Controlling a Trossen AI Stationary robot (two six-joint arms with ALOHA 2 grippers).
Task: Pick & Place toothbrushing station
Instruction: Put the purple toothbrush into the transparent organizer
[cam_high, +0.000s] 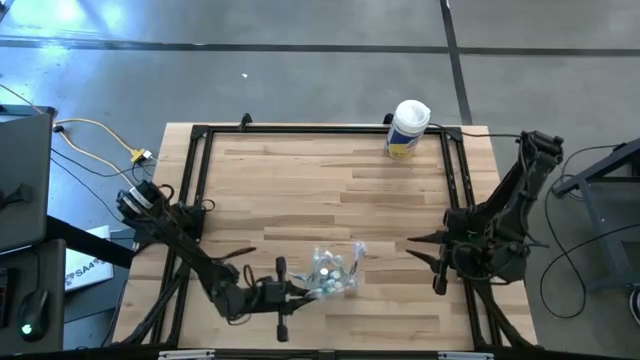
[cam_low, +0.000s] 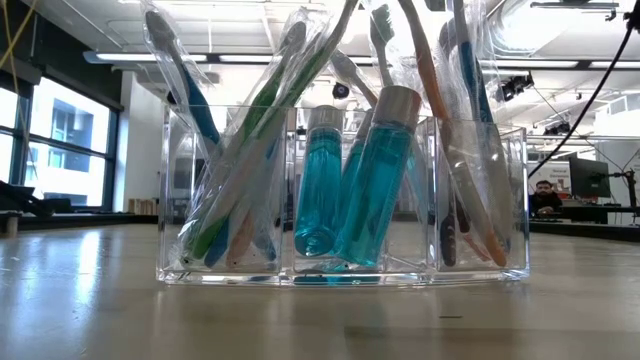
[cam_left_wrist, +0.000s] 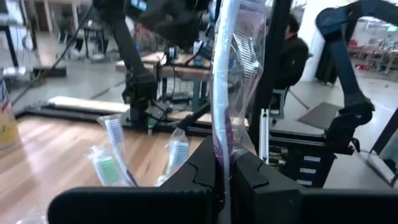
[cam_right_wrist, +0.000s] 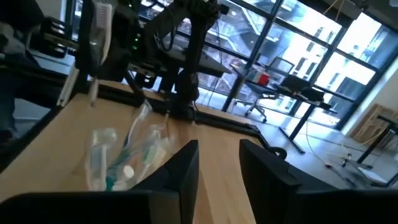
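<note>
Our left tool (cam_left_wrist: 222, 177) pinches a plastic-wrapped toothbrush (cam_left_wrist: 225, 93) upright by the clear holder (cam_low: 345, 200); right tool (cam_right_wrist: 217, 163) is closing as it moves.

table (cam_high: 300, 180): wood | holder (cam_high: 331, 274): front-centre | canister (cam_high: 407, 129): back edge

We see a clear holder (cam_low: 345, 262) upright, wrapped toothbrushes (cam_low: 250, 170) leaning either side of teal-liquid tubes (cam_low: 322, 180) in its middle compartment.
</note>
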